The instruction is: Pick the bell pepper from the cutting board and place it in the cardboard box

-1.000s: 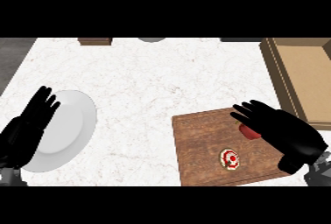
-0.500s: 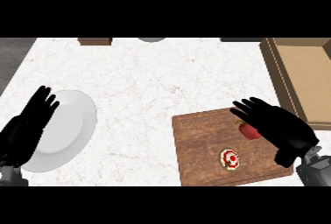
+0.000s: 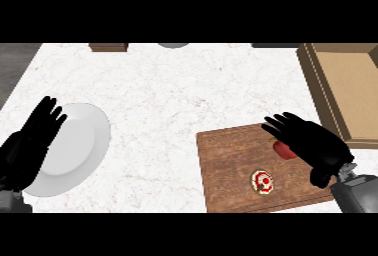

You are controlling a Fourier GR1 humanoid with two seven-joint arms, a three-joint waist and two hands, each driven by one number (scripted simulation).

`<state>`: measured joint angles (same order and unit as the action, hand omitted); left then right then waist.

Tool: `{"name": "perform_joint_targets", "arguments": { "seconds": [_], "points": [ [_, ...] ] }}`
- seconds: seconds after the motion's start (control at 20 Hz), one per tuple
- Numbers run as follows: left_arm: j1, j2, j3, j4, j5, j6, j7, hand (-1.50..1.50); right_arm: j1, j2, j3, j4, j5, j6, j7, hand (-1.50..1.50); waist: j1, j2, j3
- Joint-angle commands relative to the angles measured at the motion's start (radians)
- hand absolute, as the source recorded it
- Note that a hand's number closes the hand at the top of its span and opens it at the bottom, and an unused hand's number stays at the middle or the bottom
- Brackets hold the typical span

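My right hand (image 3: pixel 314 145) is over the right side of the board (image 3: pixel 236 170), fingers spread and a bit bent. It lies on top of the red pepper (image 3: pixel 283 149), and I can see only part of the pepper at the hand's left edge. I cannot tell if my fingers touch it. A small red and white round thing (image 3: pixel 261 182) lies on the board, near the pepper. The box (image 3: pixel 347 90) sits just past the board, on the right. My left hand (image 3: pixel 33 142) rests open, fingers up, over the left edge of a white plate (image 3: pixel 74 150)
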<state>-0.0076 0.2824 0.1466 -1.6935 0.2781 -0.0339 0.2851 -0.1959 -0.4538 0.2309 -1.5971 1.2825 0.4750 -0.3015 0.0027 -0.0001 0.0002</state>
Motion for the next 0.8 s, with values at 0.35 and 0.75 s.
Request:
{"name": "perform_joint_targets", "arguments": {
  "seconds": [0.35,0.75],
  "points": [
    [0.046,-0.019,0.039,0.016,-0.015,-0.072,-0.022,0.0,-0.001,0.073,-0.009,0.111,0.1,-0.064,-0.008,-1.5,0.0,0.0,0.0],
    [0.049,-0.047,0.033,0.005,-0.031,-0.083,-0.024,0.0,-0.091,0.112,-0.016,0.231,0.114,-0.168,-0.111,1.5,0.006,0.0,0.0]
  ]
}}
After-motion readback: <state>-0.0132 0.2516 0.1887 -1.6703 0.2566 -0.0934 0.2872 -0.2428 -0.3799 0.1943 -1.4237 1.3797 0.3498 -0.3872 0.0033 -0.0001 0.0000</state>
